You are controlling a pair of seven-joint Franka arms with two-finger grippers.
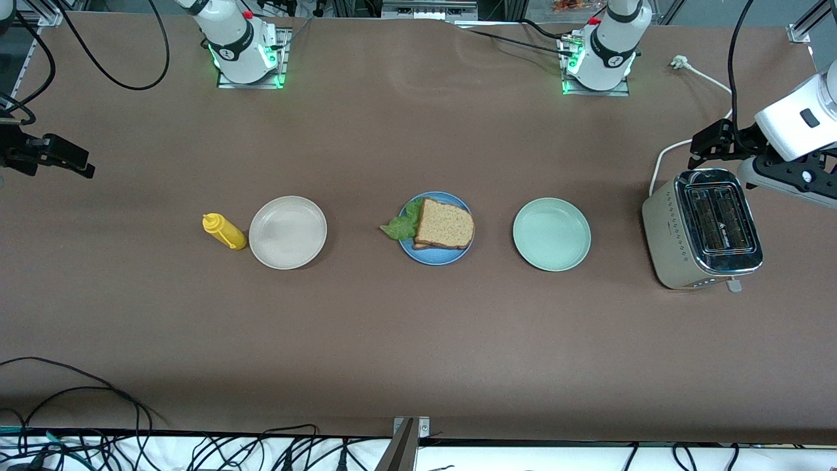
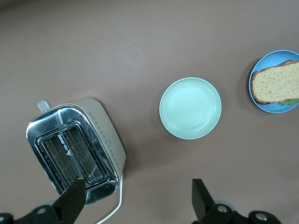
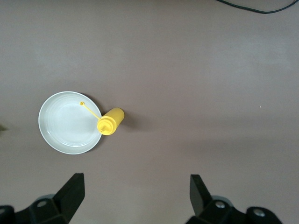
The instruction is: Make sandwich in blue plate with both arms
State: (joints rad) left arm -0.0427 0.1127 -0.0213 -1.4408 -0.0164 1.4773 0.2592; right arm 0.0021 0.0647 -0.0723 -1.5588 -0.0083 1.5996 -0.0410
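At the table's middle, the sandwich (image 1: 443, 224) is lying assembled on the blue plate (image 1: 418, 253) — lettuce poking out. Both arms are waiting: left gripper (image 2: 137, 199) hanging wide over the toaster (image 1: 703, 229), right gripper (image 3: 135, 196) wide over its own end of the table. Beige plate (image 1: 288, 232) and green plate (image 1: 551, 234) are sitting bare.

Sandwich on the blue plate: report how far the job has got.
Done: the sandwich sits assembled on the blue plate, lettuce poking out between the two bread slices. The white plate and green plate hold nothing. In hand: nothing; the left end effector is open above the toaster, and the right end effector is open at its own end of the table. Left: nothing visible.
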